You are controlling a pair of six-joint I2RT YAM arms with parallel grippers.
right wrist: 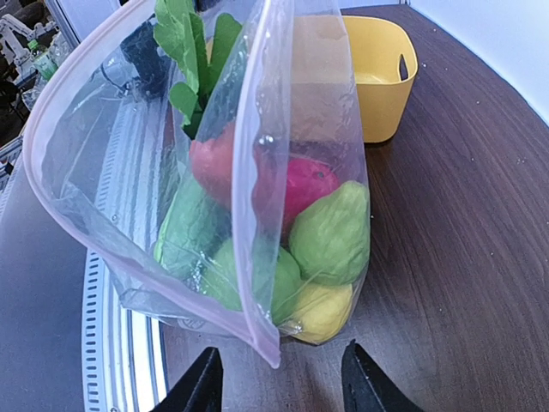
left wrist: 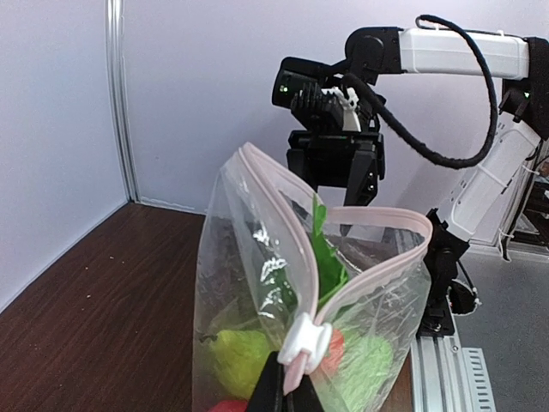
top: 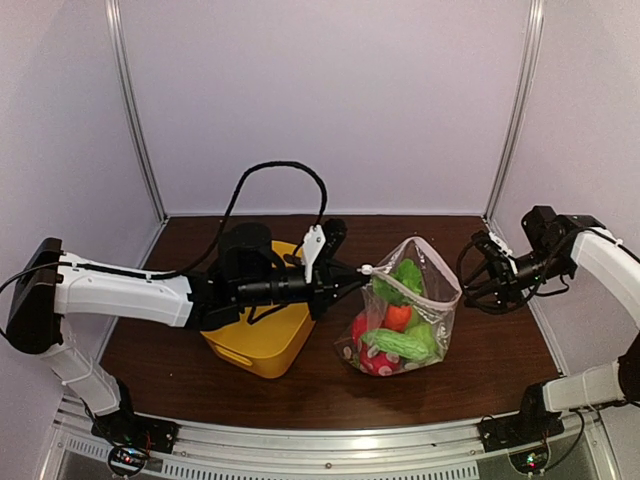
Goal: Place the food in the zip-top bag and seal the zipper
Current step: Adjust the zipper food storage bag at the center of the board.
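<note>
Worktop [top: 500,350] is occupied by yellow tub [top: 265,345] and, just beside it, upright zip-top bag [top: 447,318], mouth open, w/ food [top: 400,345] packed inside. Its zipper [left wrist: 382,215] end is pinched in L jaws; R jaws are held wide, nr bag.

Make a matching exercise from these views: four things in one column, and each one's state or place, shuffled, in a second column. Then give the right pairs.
Things
1. left gripper
2. right gripper
3. zip-top bag
4. yellow tub

States or places
A. open, holding nothing
B. stands upright, mouth gaping, food inside
C. shut on the white slider at one end of the zipper
D. on the table, beneath the left arm

Pairs: 1-C, 2-A, 3-B, 4-D
</note>
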